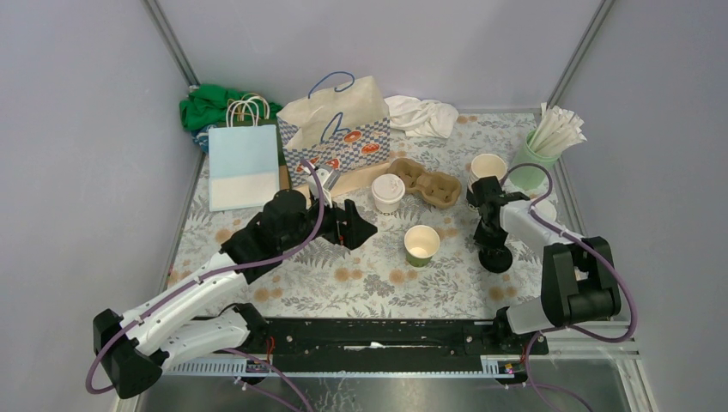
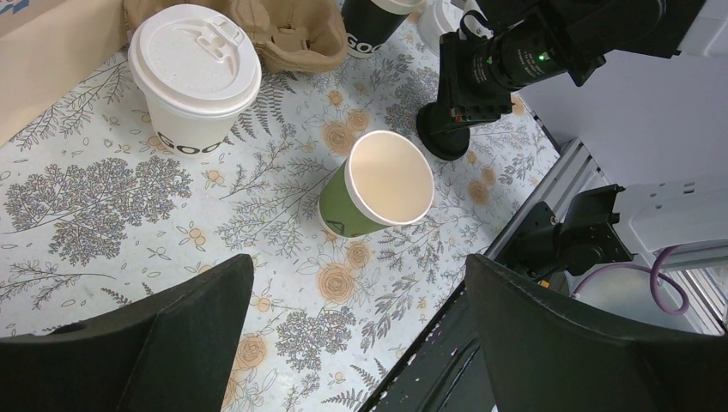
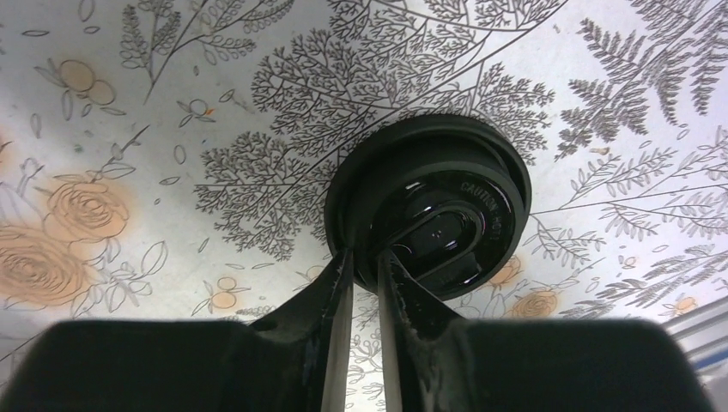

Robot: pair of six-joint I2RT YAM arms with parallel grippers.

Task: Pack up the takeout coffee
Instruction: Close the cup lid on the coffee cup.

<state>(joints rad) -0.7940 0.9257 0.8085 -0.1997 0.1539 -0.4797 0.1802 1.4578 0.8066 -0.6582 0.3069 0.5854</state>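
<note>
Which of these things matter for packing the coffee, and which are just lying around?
For the job: lidded cup, open green cup, third cup, black lid, cardboard carrier, patterned bag.
Just lying about: green cloth, white cloth, straw tumbler, pale blue bag.

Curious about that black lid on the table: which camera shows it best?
Right wrist: the lid sits close up, its raised lettering readable. The top view shows a small dark disc; the left wrist, part of it, far off.
</note>
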